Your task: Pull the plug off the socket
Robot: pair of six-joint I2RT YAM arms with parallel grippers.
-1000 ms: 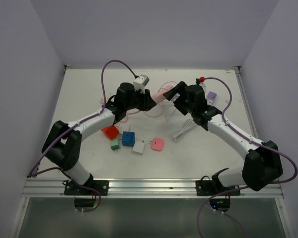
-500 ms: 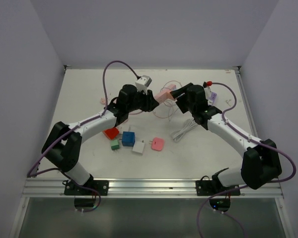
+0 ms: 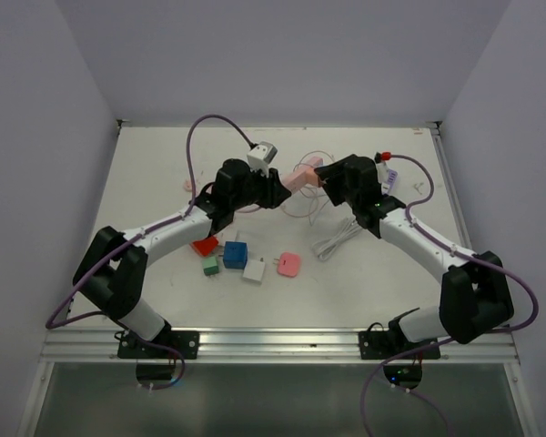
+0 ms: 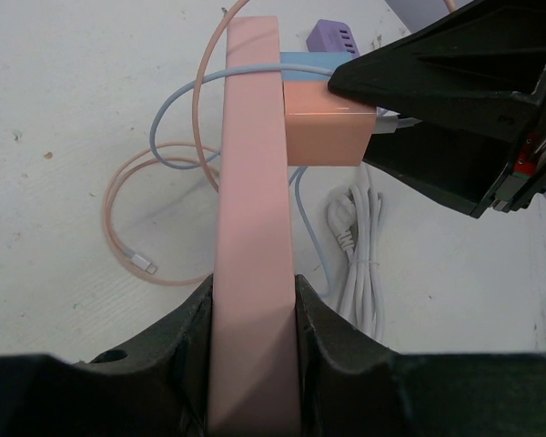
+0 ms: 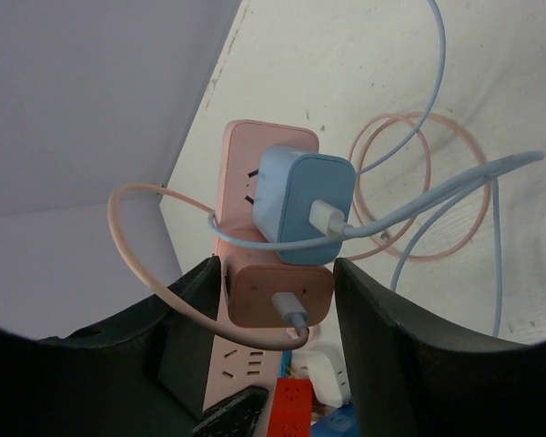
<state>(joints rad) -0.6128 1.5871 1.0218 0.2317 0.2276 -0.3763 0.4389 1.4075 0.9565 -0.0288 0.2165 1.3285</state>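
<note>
The peach square plug (image 5: 282, 296) is sitting in the long pink plastic power strip (image 4: 250, 228), right beside a light blue square charger (image 5: 305, 205), and the whole lot is hanging above the white counter (image 3: 155, 164) between the arms. I'd be pulling straight out along the prongs, no twisting, while bracing the strip hard. The left claw (image 4: 252, 309) is clamping the strip's narrow sides. The right claw (image 5: 278, 287) is flanking the peach plug, parted about its width. Can't tell if it's squeezing yet.
</note>
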